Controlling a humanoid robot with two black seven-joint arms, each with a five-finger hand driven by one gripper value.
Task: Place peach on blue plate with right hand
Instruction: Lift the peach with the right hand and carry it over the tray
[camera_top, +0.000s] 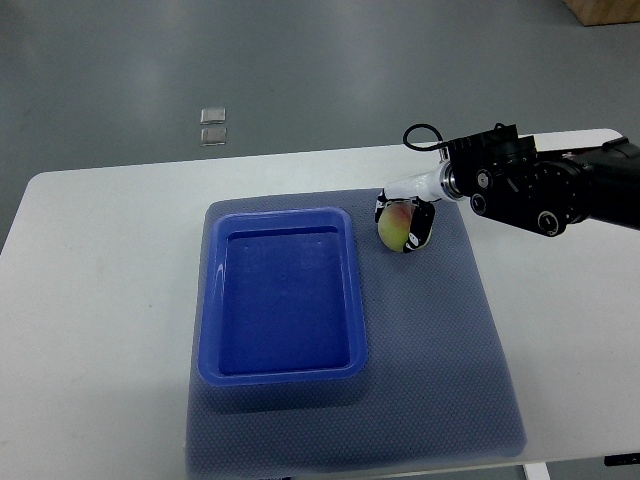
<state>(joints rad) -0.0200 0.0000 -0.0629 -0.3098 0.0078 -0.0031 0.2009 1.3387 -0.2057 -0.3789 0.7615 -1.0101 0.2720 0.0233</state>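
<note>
A: Where the right arm comes in from the picture's right edge, what does the top view show?

B: Black forearm with round fittings and a looped black cable, crossing the far right part of the bench (100, 300). It ends in the right hand (405, 222), white and black, its fingers curled about the peach (396, 226).

A: So the hand holds it?

B: Yes, fingers wrapped on the fruit's right and far sides. Peach is yellow-green with a red blush on top. Whether it rests on the surface or is lifted clear, I cannot tell from this steep angle.

A: Position of the peach against the plate?

B: Just beside the blue plate (283, 372), off its far right corner, outside the rim. Not in it. The plate is really a rectangular tray with rounded corners and a raised wall, long side running away from the robot.

A: What lies beneath?

B: A grey-blue textured mat (440, 360), spread over the middle of the white bench. The plate sits on the mat's left half; the peach and hand are over the mat's far edge, right of the plate.

A: Anything else in view?

B: Beyond the bench, grey floor (300, 70). Two small pale square tiles or plates on the floor (213, 126), one just behind the other, left of centre. A brown box corner (603, 10) at the top right edge.

A: Left arm?

B: Not in this view.
</note>
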